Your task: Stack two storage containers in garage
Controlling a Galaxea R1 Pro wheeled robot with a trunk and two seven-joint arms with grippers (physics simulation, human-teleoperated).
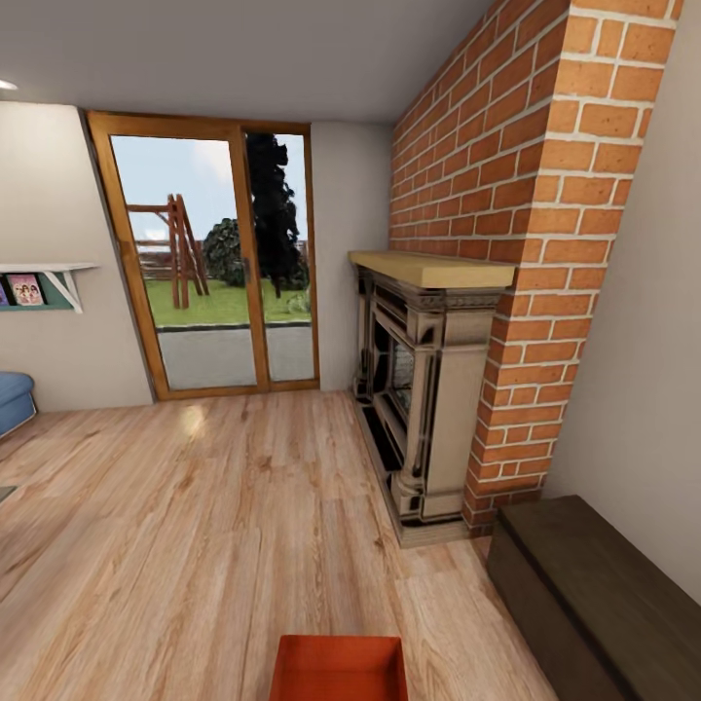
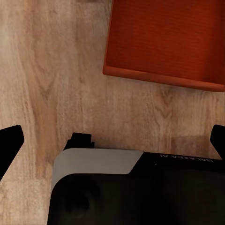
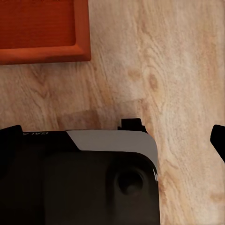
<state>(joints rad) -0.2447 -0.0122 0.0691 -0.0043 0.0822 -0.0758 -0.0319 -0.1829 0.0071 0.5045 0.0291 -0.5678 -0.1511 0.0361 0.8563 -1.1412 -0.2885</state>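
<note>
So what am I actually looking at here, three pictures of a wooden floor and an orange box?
These come from one wheeled robot with two arms, drawn by a computer simulation. The big picture is from a camera on its head: a living room with a brick fireplace, a glass door, a dark low cabinet, and a wood plank floor. At the bottom edge sits an orange-red storage container, open-topped, resting on that floor.

The other two pictures come from cameras near each arm's gripper, looking down. Each shows a corner of an orange-red container, and, below it, a dark part of the robot. The black tips at the sides are gripper fingers, spread wide apart. Nothing is held.
</note>
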